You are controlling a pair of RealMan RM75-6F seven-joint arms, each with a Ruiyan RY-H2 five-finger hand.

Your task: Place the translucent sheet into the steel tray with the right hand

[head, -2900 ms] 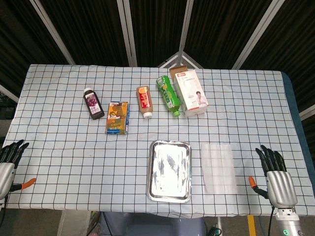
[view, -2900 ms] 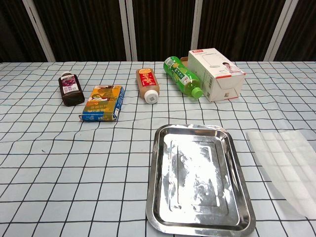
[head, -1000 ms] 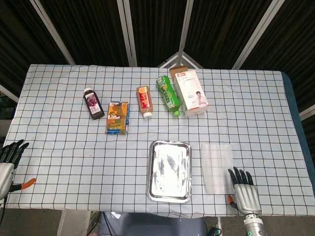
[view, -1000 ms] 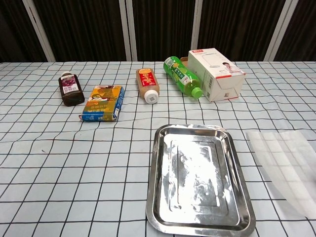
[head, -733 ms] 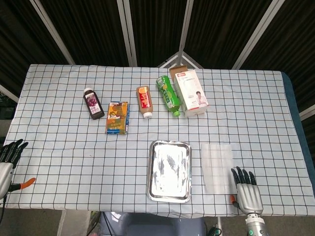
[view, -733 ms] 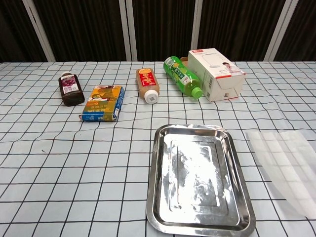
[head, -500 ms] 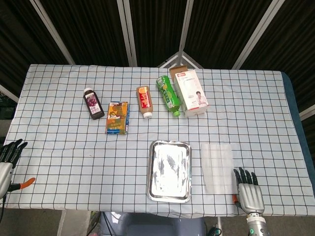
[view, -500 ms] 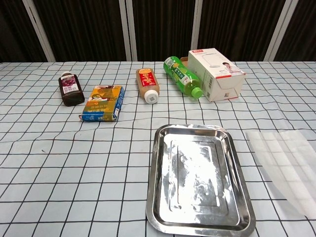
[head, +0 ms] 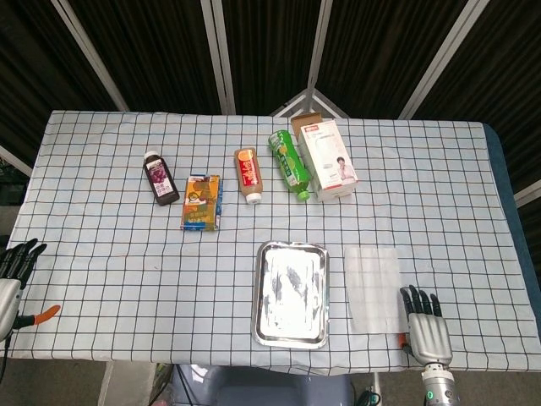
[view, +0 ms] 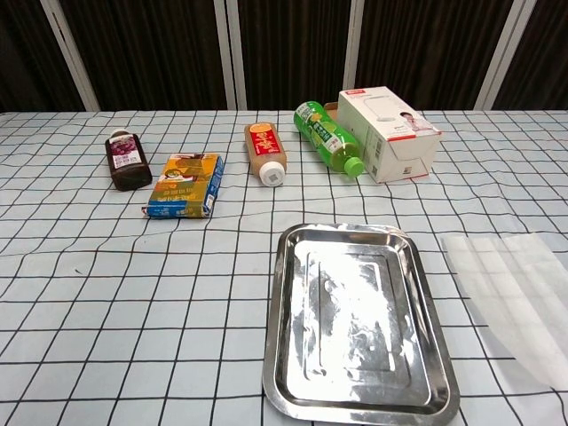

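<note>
Checked worktop w/ tray centre; sheet flat just right of it, untouched. Right hand near sheet's near-right corner, fingers spread, empty. Left hand idle, fingers apart. Risk: thin flat film gives no edge to pinch, so fingers may slide it or crumple it.

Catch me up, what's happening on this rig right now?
Nothing is held yet. The right hand sits open at the near table edge, just right of the translucent sheet, not visibly touching it. The sheet lies flat on the checked cloth beside the steel tray, which holds nothing. The left hand is idle at the far left edge. Bottles, a carton and a box sit in a row further back, untouched.
</note>
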